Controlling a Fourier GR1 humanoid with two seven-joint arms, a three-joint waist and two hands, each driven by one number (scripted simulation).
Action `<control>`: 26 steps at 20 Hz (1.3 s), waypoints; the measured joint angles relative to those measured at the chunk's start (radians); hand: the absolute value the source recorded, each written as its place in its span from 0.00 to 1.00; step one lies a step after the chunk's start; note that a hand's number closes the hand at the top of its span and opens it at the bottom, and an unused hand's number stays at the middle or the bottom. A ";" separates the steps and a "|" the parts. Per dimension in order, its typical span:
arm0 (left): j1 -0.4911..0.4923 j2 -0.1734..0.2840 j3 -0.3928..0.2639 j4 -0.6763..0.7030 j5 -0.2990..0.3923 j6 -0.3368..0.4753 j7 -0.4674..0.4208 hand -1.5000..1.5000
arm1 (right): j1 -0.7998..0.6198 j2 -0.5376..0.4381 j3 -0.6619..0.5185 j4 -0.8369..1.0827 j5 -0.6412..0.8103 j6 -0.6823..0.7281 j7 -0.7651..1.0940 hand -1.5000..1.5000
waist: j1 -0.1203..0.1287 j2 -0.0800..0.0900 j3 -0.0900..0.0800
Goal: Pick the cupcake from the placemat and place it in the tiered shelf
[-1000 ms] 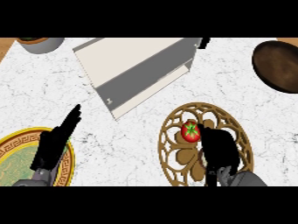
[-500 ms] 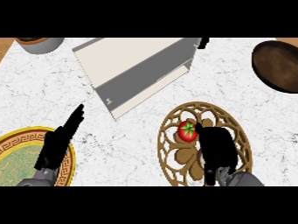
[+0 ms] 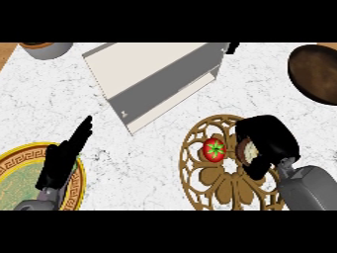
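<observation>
Cupcake [image 3: 249,149] is held above the right side of a round, golden-brown openwork placemat [image 3: 222,185] near the front of the white marble bench [image 3: 156,163], just right of a red tomato [image 3: 214,149]. The right hand [image 3: 267,141] is curled around the cupcake, thumb and fingers closed on it; it already looks lifted. This appears to be the lift step. Next, the cupcake likely needs carrying far and left to the pale tiered shelf [image 3: 152,79]. The left hand [image 3: 63,158] rests with fingers straight, holding nothing, over a gold-rimmed plate [image 3: 7,180] at the near left.
</observation>
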 measured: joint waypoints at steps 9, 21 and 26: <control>0.018 -0.013 0.002 -0.009 -0.013 0.004 -0.009 0.50 | -0.125 -0.057 -0.220 -0.117 -0.117 0.028 -0.091 1.00 | -0.007 -0.003 0.001; 0.007 -0.017 0.008 -0.003 -0.027 -0.008 -0.011 0.50 | -0.475 0.053 -0.411 -0.084 -0.269 0.043 0.074 1.00 | 0.005 -0.002 0.000; 0.005 -0.011 0.016 0.008 -0.027 -0.027 -0.035 0.50 | -0.662 0.090 -0.409 0.134 -0.197 -0.038 0.076 1.00 | 0.014 0.001 0.001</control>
